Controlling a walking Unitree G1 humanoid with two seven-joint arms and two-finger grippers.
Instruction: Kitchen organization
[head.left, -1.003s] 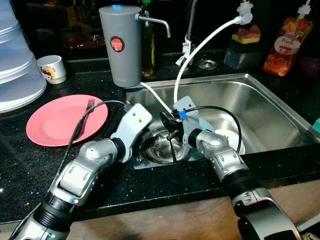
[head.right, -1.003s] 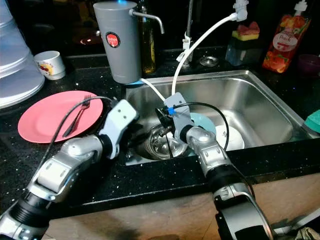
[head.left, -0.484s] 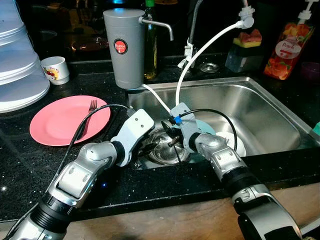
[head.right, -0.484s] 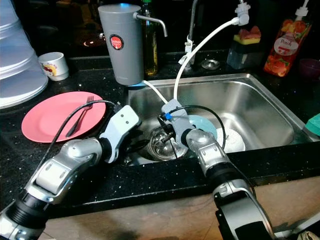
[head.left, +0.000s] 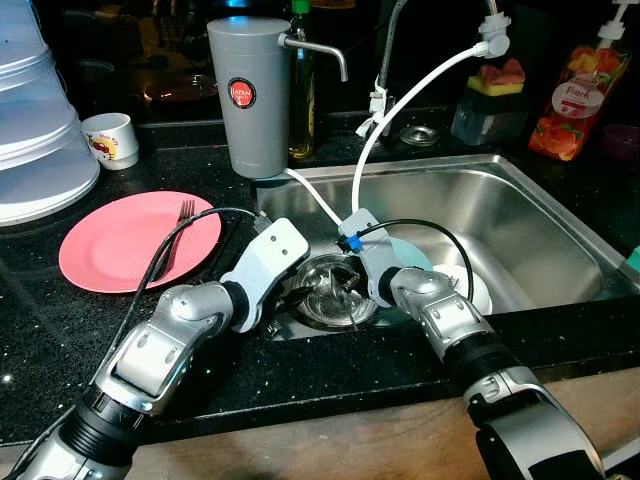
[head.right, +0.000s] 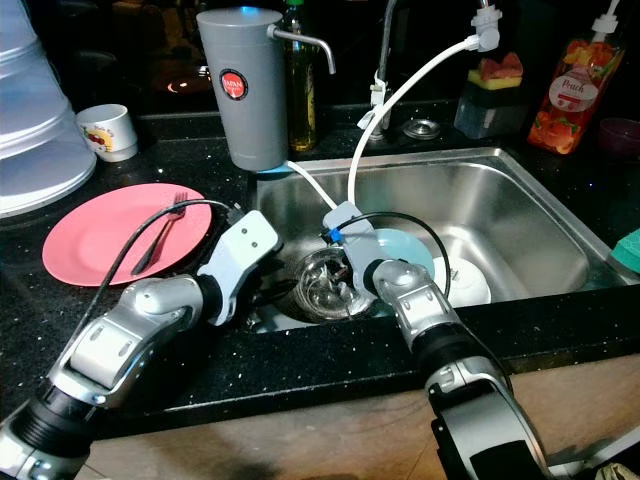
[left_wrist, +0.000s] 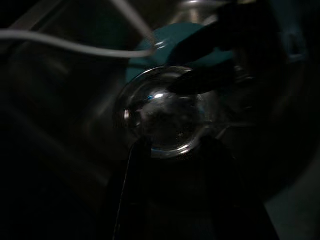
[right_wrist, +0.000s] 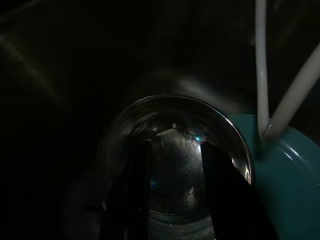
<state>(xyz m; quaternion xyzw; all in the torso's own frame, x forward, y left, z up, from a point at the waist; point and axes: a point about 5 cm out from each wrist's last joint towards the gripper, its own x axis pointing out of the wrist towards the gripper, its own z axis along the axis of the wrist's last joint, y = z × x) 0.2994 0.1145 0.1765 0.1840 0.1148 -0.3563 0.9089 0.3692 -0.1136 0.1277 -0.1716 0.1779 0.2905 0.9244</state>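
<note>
Inside the steel sink (head.left: 520, 215), at its near-left corner, both claws met over a clear glass bowl (head.left: 330, 292). Left gripper (head.left: 295, 297) reached in from the counter side, its two black fingers (left_wrist: 132, 172) spread apart with the bowl's near rim lying between them; whether they touched the glass could not be told. Right gripper (head.right: 345, 290) pointed down into the bowl, its fingers (right_wrist: 217, 192) parted and dipping inside the rim. Just behind the right gripper lay a teal plate (head.right: 400, 247), the bowl overlapping its edge, and a white dish (head.left: 465, 285) sat beside that plate. Two white hoses (head.left: 400, 105) ran down past the claws into the sink. Well to the left of the left gripper, on the black countertop (head.left: 40, 320), a pink plate (head.left: 120, 245) carried a fork (head.left: 172, 235); a grey water dispenser (head.left: 245, 95) stood beyond the claws.
</note>
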